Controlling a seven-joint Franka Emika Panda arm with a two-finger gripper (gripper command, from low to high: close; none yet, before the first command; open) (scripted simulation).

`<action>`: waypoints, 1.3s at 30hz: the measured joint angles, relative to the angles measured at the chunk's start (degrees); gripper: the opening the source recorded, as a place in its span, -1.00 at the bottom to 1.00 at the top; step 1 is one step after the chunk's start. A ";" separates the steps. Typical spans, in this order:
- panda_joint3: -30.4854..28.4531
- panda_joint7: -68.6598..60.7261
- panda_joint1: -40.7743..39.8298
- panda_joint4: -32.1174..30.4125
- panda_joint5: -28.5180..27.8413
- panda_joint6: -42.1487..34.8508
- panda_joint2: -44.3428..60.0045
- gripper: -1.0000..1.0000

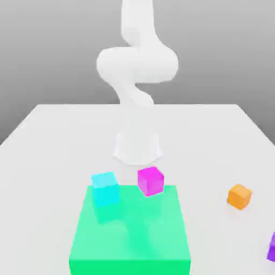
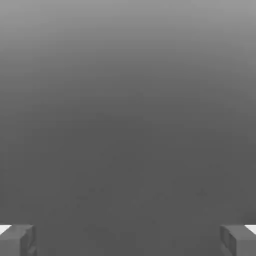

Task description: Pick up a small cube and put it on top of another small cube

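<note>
The white arm [image 1: 137,75] rose from its base at the table's [image 1: 48,139] far middle, coiled back on itself and ran up past the exterior view's 12 o'clock edge. In the hand view the gripper [image 2: 128,240] stood wide open — two grey fingertips [image 2: 17,240] far apart, nothing between them. On the green platform [image 1: 131,236] a cyan cube [image 1: 106,189] sat toward 11 o'clock, a magenta cube [image 1: 150,181] near 12 — an orange cube [image 1: 239,196] lay at 3 o'clock on the table, a purple cube [image 1: 271,248] toward 4
</note>
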 joint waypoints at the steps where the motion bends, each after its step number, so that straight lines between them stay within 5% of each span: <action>1: 0.94 -0.07 1.11 -1.15 0.50 1.39 2.29 0.00; 13: 13.94 1.74 12.44 -13.83 2.52 16.61 27.06 0.00; 20: 20.54 8.74 19.33 -21.17 -4.63 25.45 42.17 0.00; 27: 9.32 20.65 30.10 -20.52 -19.95 35.66 57.10 0.00; 28: 7.01 21.67 32.15 -20.07 -21.21 37.23 59.04 -1.00; 35: 6.42 22.04 32.66 -19.96 -21.66 37.64 59.50 -1.00; 39: 12.99 16.81 27.63 -21.66 -14.89 32.45 52.70 -1.00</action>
